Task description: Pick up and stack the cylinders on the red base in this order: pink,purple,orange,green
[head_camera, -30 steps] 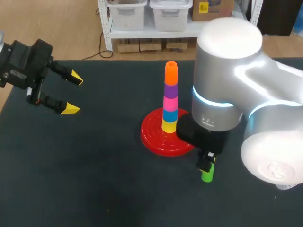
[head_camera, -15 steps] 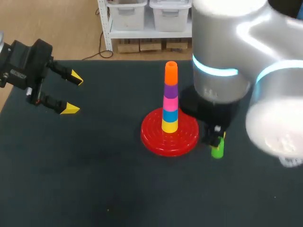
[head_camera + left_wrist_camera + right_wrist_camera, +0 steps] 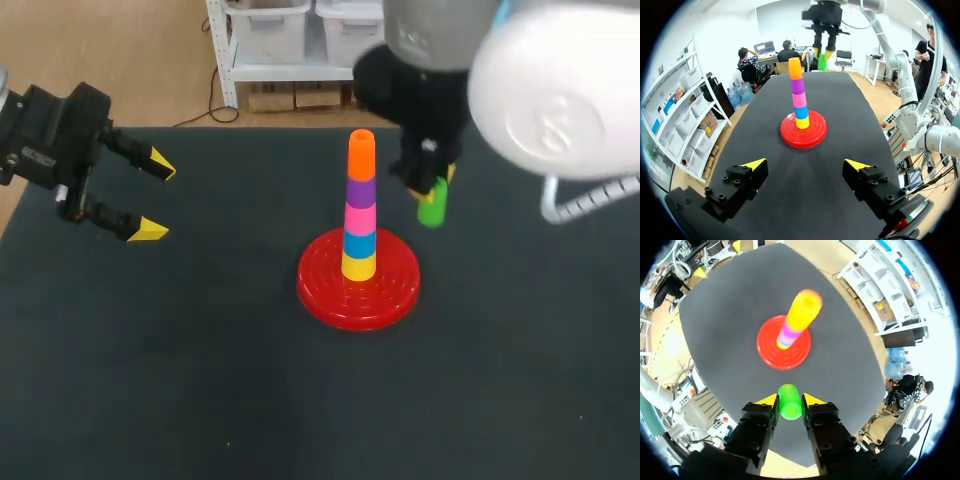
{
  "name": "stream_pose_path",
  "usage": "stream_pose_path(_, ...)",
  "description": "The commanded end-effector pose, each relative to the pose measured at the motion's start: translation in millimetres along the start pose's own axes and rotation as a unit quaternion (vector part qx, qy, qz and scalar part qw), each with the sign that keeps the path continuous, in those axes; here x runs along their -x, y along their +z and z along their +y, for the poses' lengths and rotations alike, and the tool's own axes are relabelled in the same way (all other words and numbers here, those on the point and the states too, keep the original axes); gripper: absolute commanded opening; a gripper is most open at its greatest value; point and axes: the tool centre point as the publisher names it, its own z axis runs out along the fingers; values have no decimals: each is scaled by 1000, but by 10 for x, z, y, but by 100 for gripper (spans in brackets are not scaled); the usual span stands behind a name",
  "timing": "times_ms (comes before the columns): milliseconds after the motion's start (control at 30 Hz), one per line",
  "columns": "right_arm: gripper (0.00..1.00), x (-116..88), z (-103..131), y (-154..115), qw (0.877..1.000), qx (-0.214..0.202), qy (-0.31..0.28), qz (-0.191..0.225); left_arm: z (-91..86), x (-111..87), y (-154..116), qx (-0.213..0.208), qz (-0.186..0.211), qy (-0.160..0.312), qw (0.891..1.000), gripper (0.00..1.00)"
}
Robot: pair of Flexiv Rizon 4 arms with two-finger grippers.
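Raised off the table (image 3: 200,350), right gripper (image 3: 790,399) clamps green cylinder (image 3: 432,208) beside the stack (image 3: 360,215); left gripper (image 3: 150,195) spread wide.

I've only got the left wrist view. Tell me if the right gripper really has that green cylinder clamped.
Observer: Yes. The right wrist view shows the right gripper with one finger against each side of the green cylinder.
Operator: Say whether it's over the stack.
Observer: Not yet. There the orange cylinder topping the stack lies ahead of the gripper, not under it.
Operator: Report my own arm's spot.
Observer: The head view shows the left gripper open, far left of the red base, touching nothing.
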Motion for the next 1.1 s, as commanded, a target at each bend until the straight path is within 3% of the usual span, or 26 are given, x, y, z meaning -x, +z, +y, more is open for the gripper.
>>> stream_pose_path(33,0,247,-61,-145,1000,0,1,20,-6,-11,1,1,-1,1,1000,100)
stream_pose_path(600,0,829,-373,-591,1000,11,21,-15,-6,-11,1,1,-1,1,1000,100)
stream_pose_path(1100,0,1086,-285,-421,1000,14,3,-3,-6,-11,1,1,-1,1,1000,100)
